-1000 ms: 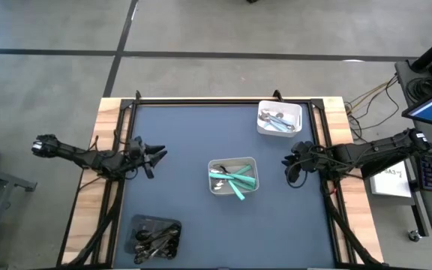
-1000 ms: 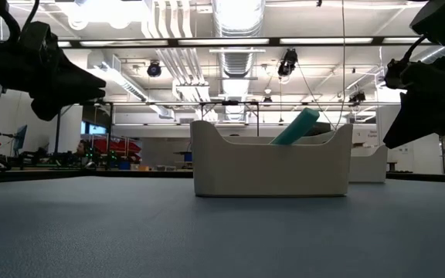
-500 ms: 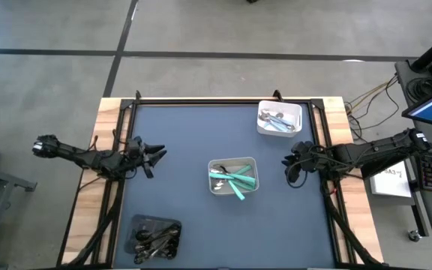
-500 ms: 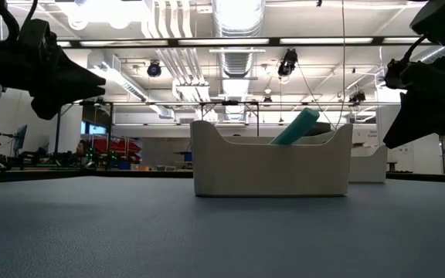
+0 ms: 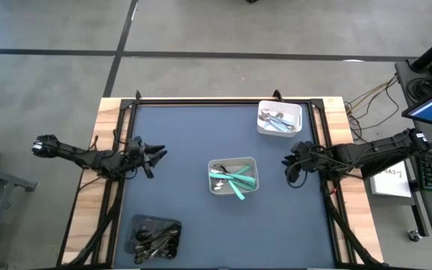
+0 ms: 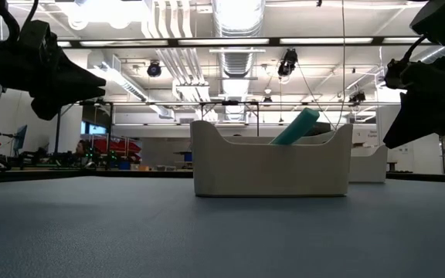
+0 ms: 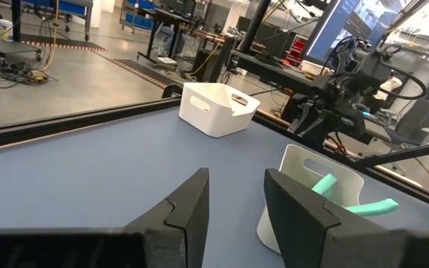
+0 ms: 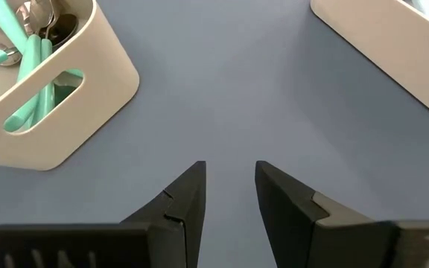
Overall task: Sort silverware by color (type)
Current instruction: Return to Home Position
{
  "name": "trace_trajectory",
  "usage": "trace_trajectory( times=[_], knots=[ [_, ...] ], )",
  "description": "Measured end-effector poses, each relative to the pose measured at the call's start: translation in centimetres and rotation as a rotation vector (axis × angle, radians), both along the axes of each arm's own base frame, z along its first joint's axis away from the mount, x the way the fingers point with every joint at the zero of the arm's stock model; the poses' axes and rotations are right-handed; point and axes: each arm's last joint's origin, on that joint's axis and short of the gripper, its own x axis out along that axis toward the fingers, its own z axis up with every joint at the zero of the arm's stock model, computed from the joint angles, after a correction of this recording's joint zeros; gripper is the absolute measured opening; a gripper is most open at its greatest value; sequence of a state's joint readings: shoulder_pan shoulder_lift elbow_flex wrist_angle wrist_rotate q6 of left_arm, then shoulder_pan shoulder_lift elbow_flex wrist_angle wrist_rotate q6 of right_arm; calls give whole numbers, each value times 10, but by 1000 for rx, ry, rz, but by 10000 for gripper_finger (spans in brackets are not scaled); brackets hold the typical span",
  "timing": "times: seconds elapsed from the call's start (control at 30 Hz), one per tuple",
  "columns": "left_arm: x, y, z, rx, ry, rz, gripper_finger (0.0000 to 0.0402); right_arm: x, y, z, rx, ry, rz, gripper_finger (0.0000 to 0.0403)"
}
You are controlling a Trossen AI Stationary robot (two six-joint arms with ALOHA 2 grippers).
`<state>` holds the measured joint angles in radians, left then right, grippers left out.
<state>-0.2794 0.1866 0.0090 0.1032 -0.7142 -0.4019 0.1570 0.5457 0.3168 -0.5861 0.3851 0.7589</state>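
Left jaws: on the left arm (image 5: 88,157), parted with nothing between them, held above the worktop (image 5: 186,135) near its left edge.
Right jaws: on the right arm (image 5: 366,154), also parted and empty, above the worktop near its right edge.
Teal-handled silverware (image 5: 238,178): in the grey tray (image 5: 232,160), which stands between the two pairs of jaws, nearer the right pair.
Pale-blue-handled silverware (image 5: 276,120): in the white tray (image 5: 300,118), just off to one side of the right jaws.
Black silverware (image 5: 154,238): in the dark tray (image 5: 133,225), off to one side of the left jaws and well apart from the right pair.
Stage: judged sorted, since every piece in view lies in a tray.
Risk one: one teal handle (image 6: 296,126) leans out over the grey tray's rim. A knock to that tray could tip it onto the worktop.
Risk two: the right jaws sit close to both the grey and white trays. A low or wide swing could clip a wall and shove a tray.
Risk three: the left jaws have more room. Dipping toward the dark tray is their only likely contact.
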Motion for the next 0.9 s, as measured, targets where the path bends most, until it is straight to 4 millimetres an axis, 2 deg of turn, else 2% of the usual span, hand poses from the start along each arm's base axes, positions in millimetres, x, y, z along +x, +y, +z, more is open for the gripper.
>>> trace_trajectory(
  times=[0.9],
  knots=[
    [0, 0, 5, -5, -17, 0, 114, 0, 0, 0, 0, 0, 0, 109]
  ],
)
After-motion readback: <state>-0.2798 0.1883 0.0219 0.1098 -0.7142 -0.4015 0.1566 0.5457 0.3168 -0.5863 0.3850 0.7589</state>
